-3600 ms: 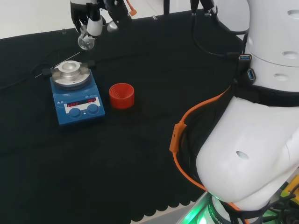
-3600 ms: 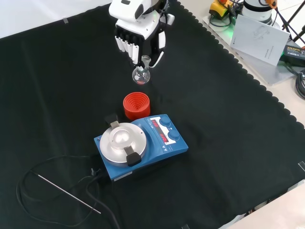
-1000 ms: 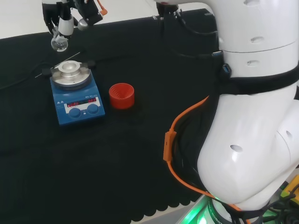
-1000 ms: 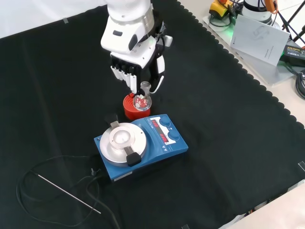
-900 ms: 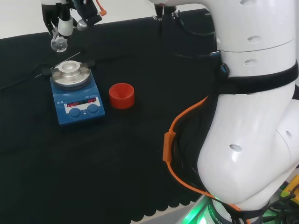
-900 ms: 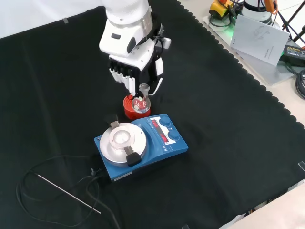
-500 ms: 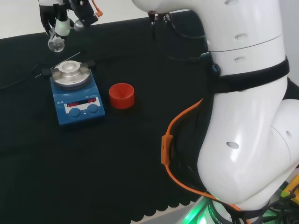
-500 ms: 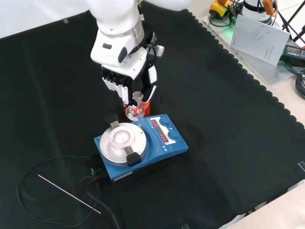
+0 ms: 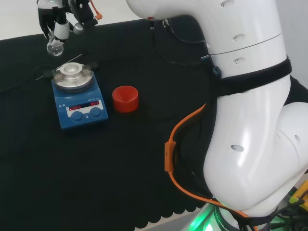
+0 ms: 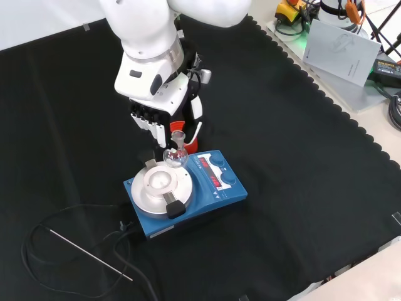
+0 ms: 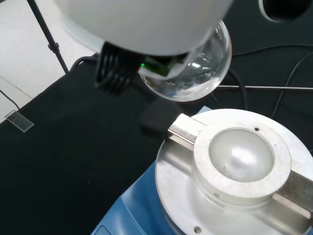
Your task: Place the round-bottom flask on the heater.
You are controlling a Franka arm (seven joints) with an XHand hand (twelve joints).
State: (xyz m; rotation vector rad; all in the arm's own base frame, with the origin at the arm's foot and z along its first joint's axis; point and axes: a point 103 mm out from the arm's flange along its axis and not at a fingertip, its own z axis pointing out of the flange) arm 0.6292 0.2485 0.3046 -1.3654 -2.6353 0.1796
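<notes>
The clear round-bottom flask [image 10: 175,155] hangs by its neck from the black and white hand [image 10: 156,94], whose fingers are curled round the neck. In the front view the bulb hovers just above the far rim of the heater's silver bowl [image 10: 161,182]. The blue heater [image 9: 79,103] stands at the head view's left, with the flask [image 9: 54,46] and the hand [image 9: 55,14] above and behind it. In the wrist view the glass bulb [image 11: 195,73] floats beside the round silver block [image 11: 239,159], apart from it.
A red ribbed ring stand [image 9: 125,98] sits to the right of the heater in the head view; the hand partly hides the red stand [image 10: 178,125] in the front view. A thin metal rod [image 10: 91,254] and a black cable [image 10: 75,213] lie beside the heater. Papers [image 10: 341,47] lie off the cloth.
The hand has carried the flask from above the red stand to over the heater's far rim, moving left in the head view and nearer and lower in the front view.
</notes>
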